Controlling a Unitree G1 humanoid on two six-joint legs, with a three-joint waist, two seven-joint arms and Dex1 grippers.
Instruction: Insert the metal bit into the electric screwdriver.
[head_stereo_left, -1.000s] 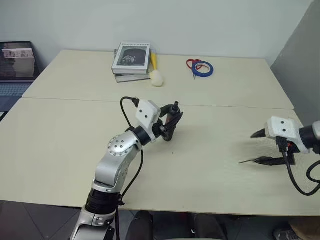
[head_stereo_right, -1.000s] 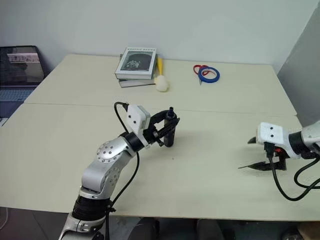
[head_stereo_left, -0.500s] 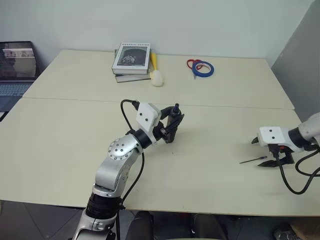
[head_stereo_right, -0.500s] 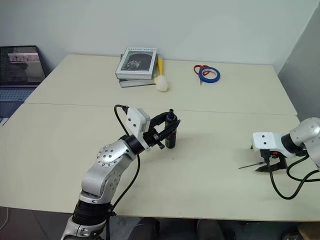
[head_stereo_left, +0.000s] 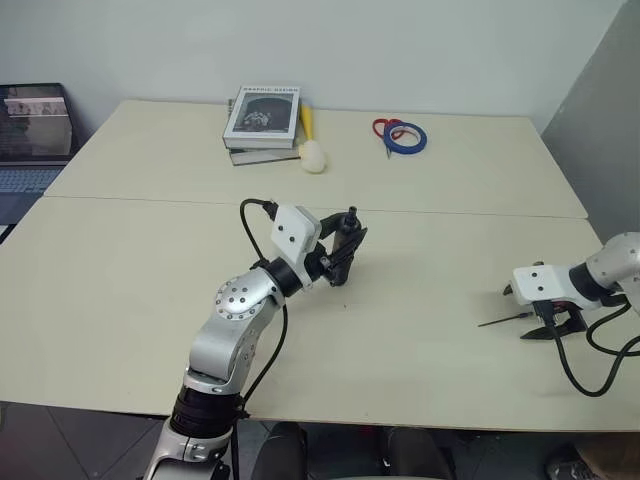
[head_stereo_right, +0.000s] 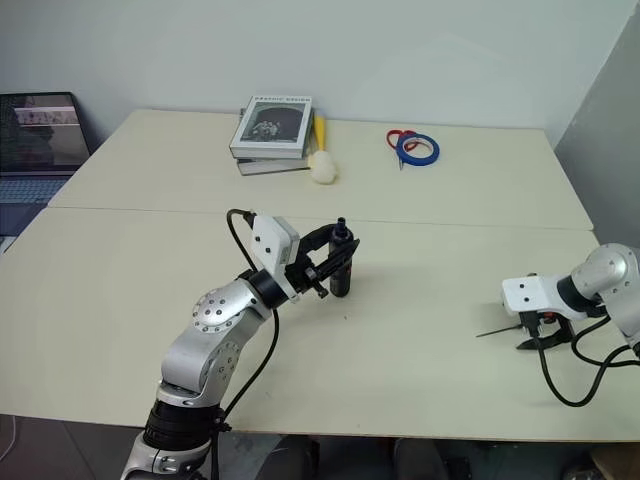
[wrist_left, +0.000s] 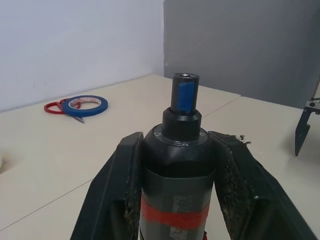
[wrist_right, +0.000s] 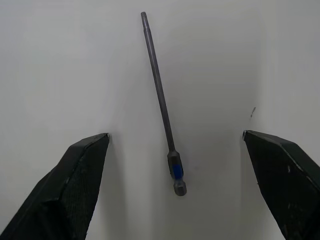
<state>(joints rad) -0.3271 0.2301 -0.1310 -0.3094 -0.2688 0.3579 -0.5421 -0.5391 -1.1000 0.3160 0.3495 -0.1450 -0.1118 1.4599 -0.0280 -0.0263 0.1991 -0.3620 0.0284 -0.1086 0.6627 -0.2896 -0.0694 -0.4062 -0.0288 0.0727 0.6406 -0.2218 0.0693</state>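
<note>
Between open right tool (wrist_right: 175, 145) fingers: metal bit (wrist_right: 161, 100)

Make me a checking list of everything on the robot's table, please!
Surface: pale table, two tops joined by a seam.
Job's things: electric screwdriver upright in left gripper; metal bit flat on table between right gripper's fingers.
Clutter: books, yellow-handled tool, blue tape roll, red scissors at far edge.
Grippers: left shut on screwdriver; right gripper open, pointing down over bit.
Cables: black cable on left wrist.
Surroundings: laptop, white wall, grey panel.
</note>
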